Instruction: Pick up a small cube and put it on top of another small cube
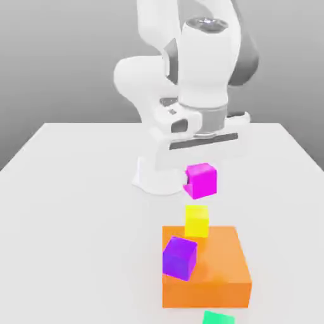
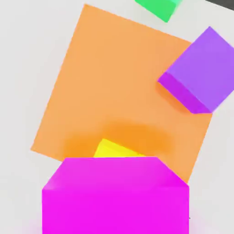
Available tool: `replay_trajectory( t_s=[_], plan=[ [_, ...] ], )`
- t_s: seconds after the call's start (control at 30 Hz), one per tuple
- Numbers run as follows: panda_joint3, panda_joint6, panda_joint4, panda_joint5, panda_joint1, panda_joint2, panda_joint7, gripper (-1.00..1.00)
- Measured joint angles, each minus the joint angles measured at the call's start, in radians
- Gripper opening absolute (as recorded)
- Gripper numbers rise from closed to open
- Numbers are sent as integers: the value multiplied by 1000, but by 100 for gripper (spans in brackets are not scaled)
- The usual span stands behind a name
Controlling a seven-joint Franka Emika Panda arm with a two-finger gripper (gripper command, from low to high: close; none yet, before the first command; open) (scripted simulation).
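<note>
A: Locate the small bright magenta cube (image 1: pixel 202 180).

B: It is raised off the white surface (image 1: pixel 76 209), directly under the white robot arm (image 1: pixel 202 69), in the closed claw (image 1: pixel 200 169). In the hand view the magenta cube (image 2: pixel 115 196) stands nearest the camera and is cut off at the frame edge.

A: And the small bright yellow cube (image 1: pixel 197 221)?

B: Below the magenta cube, apart from it. It rests on the large orange block (image 1: pixel 215 266), at the block's far edge. In the hand view the magenta cube covers most of the yellow cube (image 2: pixel 114 150); one corner shows.

A: Claw fingers?

B: Hard to make out in the exterior view; the cube hides most of them.

A: Other items?

B: A violet-purple cube (image 1: pixel 180 257) sits tilted at the orange block's corner on the exterior view's left. A small green cube (image 1: pixel 218 317) lies on the surface just beyond the block's near edge, cut off by the frame. The hand view gives most of the orange block's top face (image 2: pixel 109 87).

A: Legible markings?

B: None readable on any cube face.
</note>
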Motion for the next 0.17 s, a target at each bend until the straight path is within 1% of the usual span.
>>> replay_trajectory(
  t_s=[0.03,0.07,0.17],
  plan=[
    [3,43,-8,0,-1,34,1,-100],
    [5,80,-16,-1,-2,65,2,100],
    [5,80,-16,-1,-2,65,2,100]
  ],
)
